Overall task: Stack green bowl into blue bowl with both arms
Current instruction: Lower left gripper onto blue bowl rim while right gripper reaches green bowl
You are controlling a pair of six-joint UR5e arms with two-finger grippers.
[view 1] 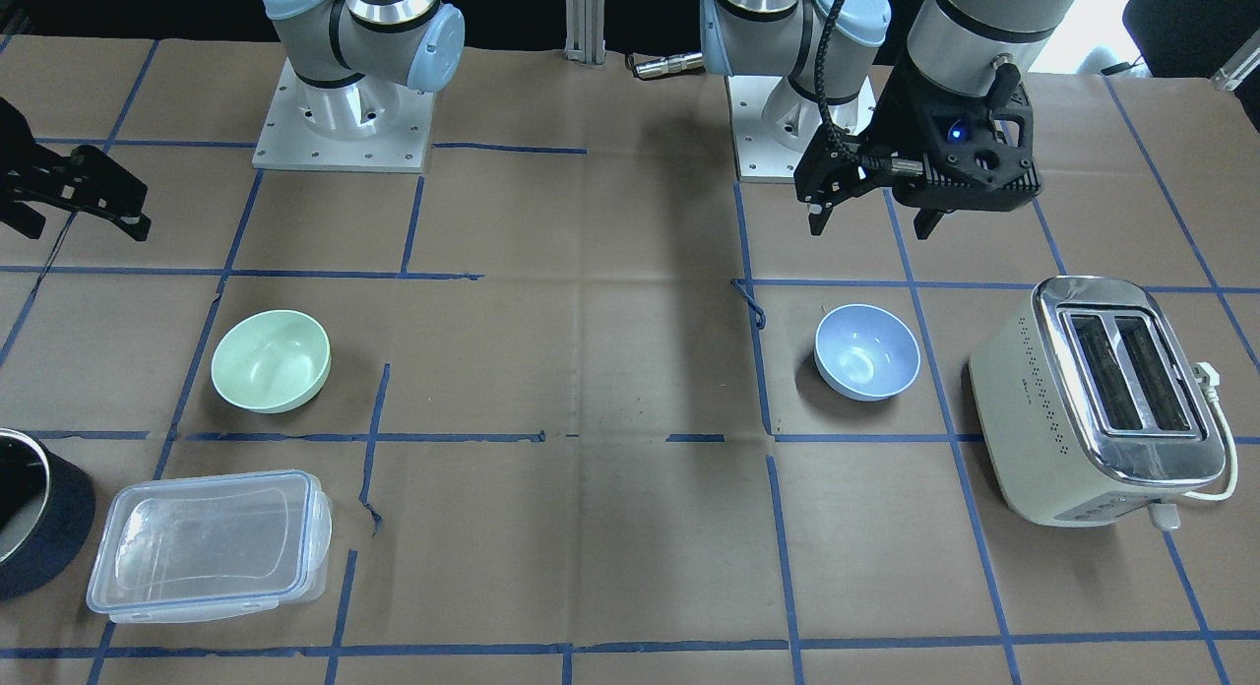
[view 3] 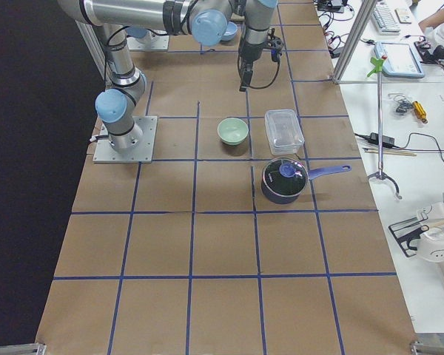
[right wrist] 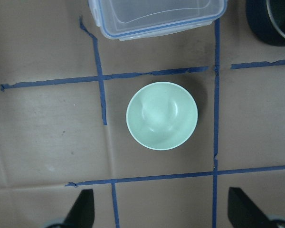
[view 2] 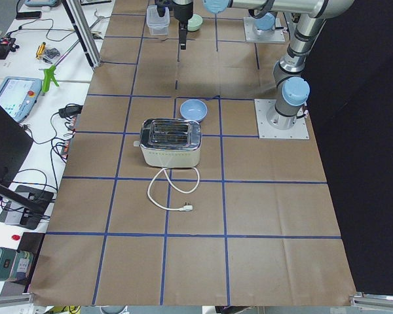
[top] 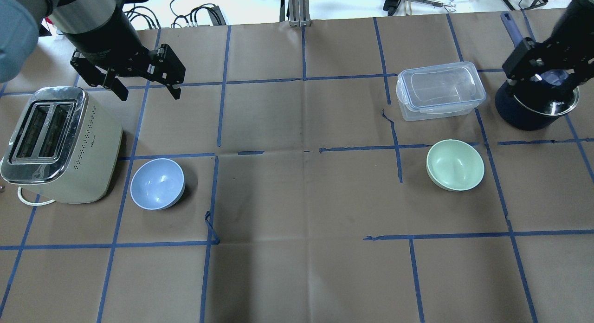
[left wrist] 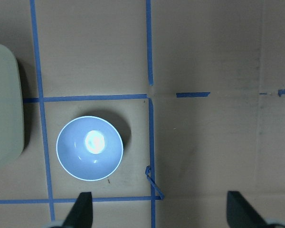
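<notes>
The green bowl point(view 1: 271, 360) sits upright and empty on the paper-covered table, also in the overhead view point(top: 455, 165) and right wrist view point(right wrist: 162, 116). The blue bowl point(view 1: 867, 351) sits upright and empty on the other side, next to the toaster, also in the overhead view point(top: 157, 184) and left wrist view point(left wrist: 89, 148). My left gripper point(top: 149, 93) hangs open and empty high above the table, beyond the blue bowl. My right gripper point(top: 543, 79) hangs open and empty high over the table, beyond the green bowl. The bowls are far apart.
A cream and chrome toaster point(top: 55, 144) with a loose cord stands close beside the blue bowl. A clear lidded plastic container point(top: 440, 90) and a dark saucepan point(top: 533, 112) lie beyond the green bowl. Blue tape lines grid the brown paper.
</notes>
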